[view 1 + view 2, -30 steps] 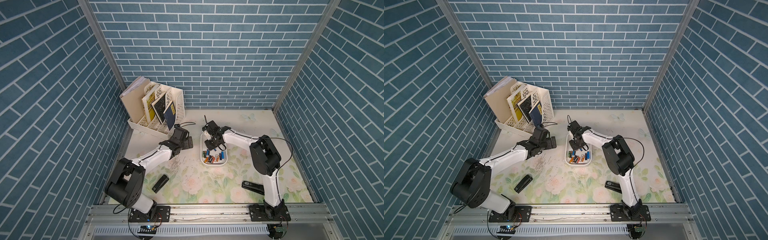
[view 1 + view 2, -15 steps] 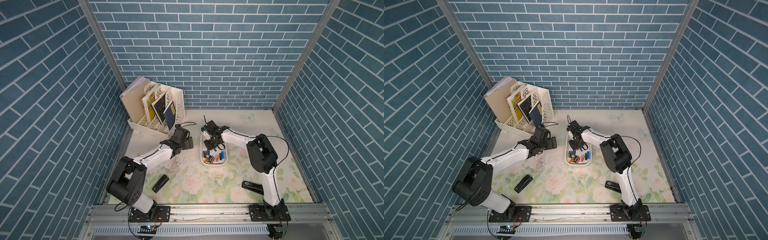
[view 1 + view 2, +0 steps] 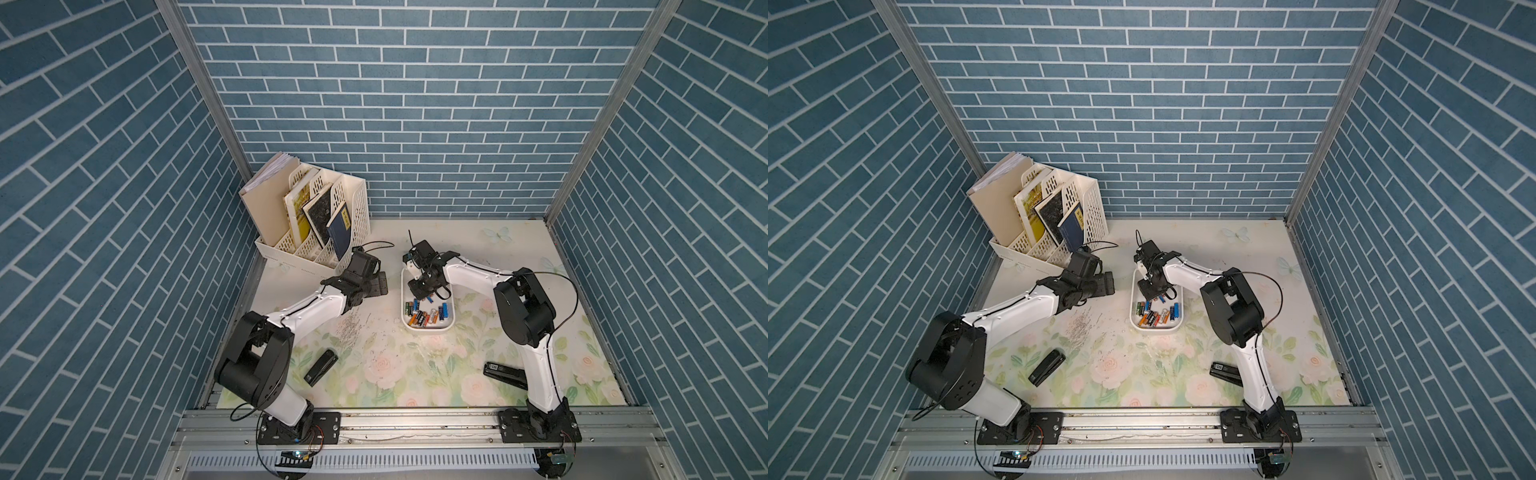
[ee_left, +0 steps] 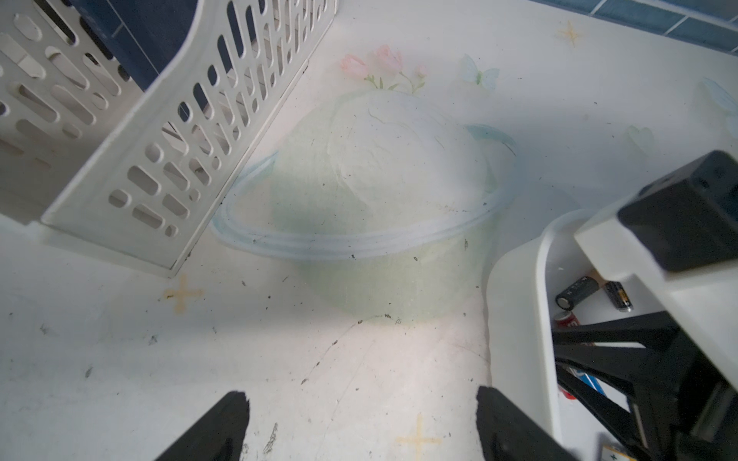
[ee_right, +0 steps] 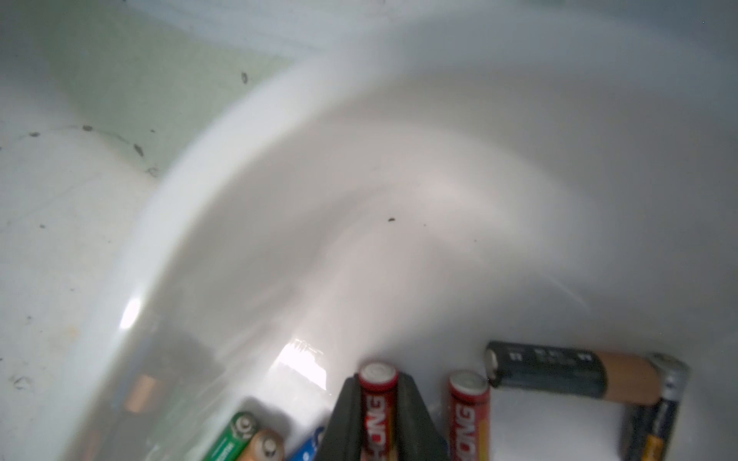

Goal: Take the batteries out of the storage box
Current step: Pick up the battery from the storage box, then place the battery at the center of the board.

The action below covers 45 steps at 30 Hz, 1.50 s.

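Nearest the rail, two black staplers [image 3: 320, 367] [image 3: 503, 372] lie on the flowered bench [image 3: 415, 374], well apart, and neither is part of the job. Beyond them, a little right of the middle, is the shallow white storage box [image 3: 428, 329]. The batteries [image 3: 424, 313] are heaped in its near half and lie at mixed angles.

The right claw [image 3: 422, 291] reaches down into the box just behind that heap. The right wrist view shows it closed on a red battery [image 5: 377, 403], with one dark finger [image 5: 347, 415] pressed against each flank. The red battery's long axis runs along the fingers rather than across them, and its capped end pokes out past the tips. A second red one [image 5: 469, 407] lies parallel just beside it (close enough that it could be dragged along). A black-and-copper cell [image 5: 567, 371] lies crosswise beyond.

So the thing to be moved already sits inside the right claw, and the coming move is probably a short carry inside the box. The grip covers only part of the red battery's length, so it may pivot.

About level with the right claw and to the left, the left claw [image 4: 361, 399] is spread wide and empty over bare bench. It is just outside the box wall, between the box and the perforated file rack [image 3: 316, 249] at the back.
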Each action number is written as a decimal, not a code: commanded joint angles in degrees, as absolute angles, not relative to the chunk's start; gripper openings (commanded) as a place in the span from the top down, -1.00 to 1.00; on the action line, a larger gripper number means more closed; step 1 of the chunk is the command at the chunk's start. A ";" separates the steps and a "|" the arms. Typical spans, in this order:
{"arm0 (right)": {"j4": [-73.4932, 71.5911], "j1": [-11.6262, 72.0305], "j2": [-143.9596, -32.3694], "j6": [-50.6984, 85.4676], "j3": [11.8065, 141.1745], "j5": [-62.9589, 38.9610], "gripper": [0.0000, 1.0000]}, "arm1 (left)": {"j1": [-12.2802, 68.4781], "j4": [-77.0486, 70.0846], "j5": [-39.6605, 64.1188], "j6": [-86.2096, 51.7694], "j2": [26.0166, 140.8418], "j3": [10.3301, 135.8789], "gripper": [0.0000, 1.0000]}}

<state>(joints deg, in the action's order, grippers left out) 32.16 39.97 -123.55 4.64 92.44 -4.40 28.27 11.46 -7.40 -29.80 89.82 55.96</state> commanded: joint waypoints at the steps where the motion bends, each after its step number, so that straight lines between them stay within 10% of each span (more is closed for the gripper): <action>1: 33.66 39.15 -119.57 5.88 94.14 -6.06 0.70 | 29.08 13.36 -7.21 -29.88 90.53 57.89 -0.86; 45: 27.14 23.40 -107.72 14.98 70.99 -1.68 0.71 | 32.44 15.64 -6.78 -30.75 95.81 63.19 -0.84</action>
